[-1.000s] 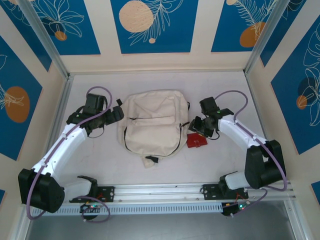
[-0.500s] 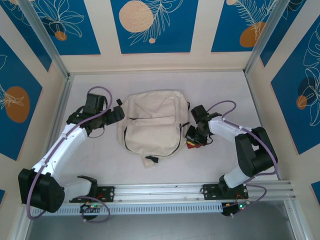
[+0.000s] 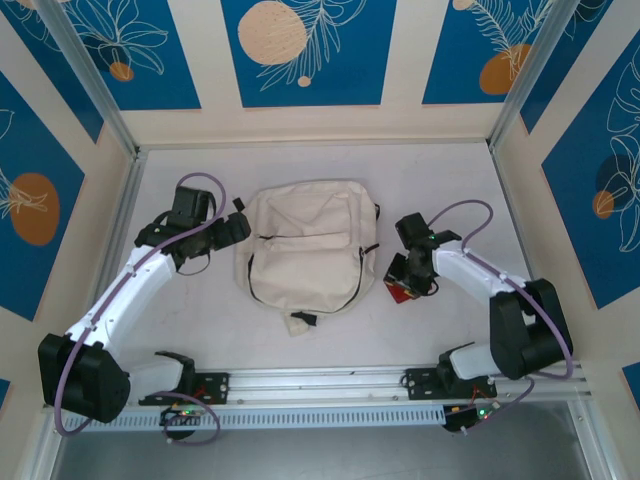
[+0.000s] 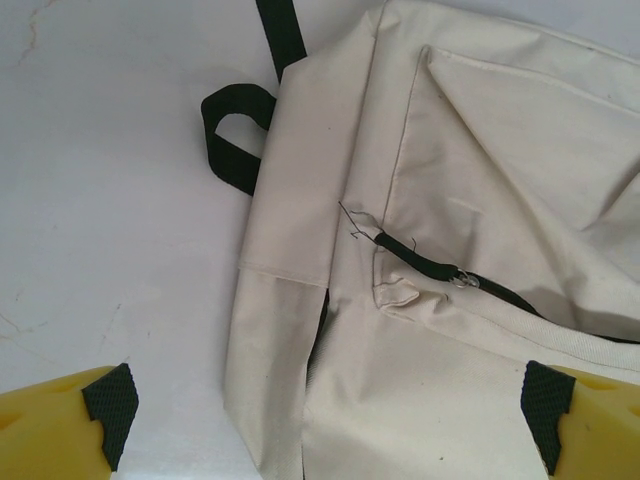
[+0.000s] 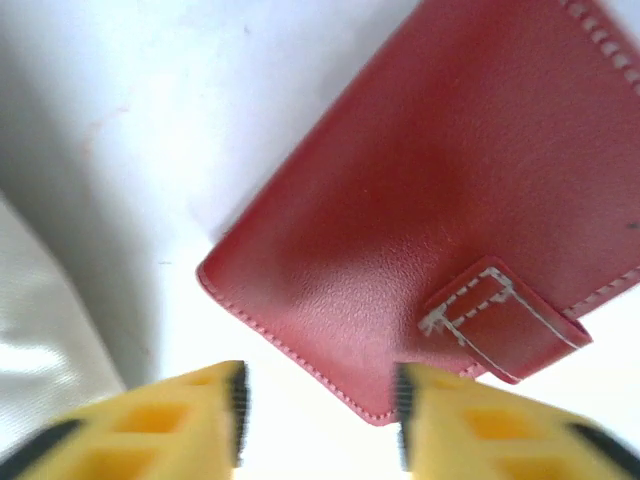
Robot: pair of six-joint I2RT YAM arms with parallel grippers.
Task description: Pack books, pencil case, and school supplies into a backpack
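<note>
So the thing to watch here is the right gripper (image 5: 318, 400) and the red pencil case (image 5: 420, 190). The case lies flat on the table (image 3: 450, 190), just off the right side of the cream backpack (image 3: 300, 245), and the gripper hangs right over its near end. The jaws are partly apart with nothing clamped. In the wrist view one corner of the case pokes into the gap between the yellow fingers (image 5: 190, 420); the right-hand one looks about touching the edge, and the other is clear of it.

The long axis runs diagonally away from the fingers, toward the upper right of that view, with the little stitched tab (image 5: 500, 320) on the long edge to the right. So I'd say the jaws line up on a corner rather than square across the case, and any grab probably needs a twist or a nudge forward first.

The right arm is obviously the closer one. The left gripper (image 4: 328, 400) is across the bag at its far left corner, spread wide and holding nothing.

Hard to make out:
- From above, the gripper covers most of the case, with just a sliver of red peeking out.
- The far end of the case is cut off in the wrist view.
- I can't tell if the black zipper (image 4: 430, 262) is open enough to take anything.
</note>
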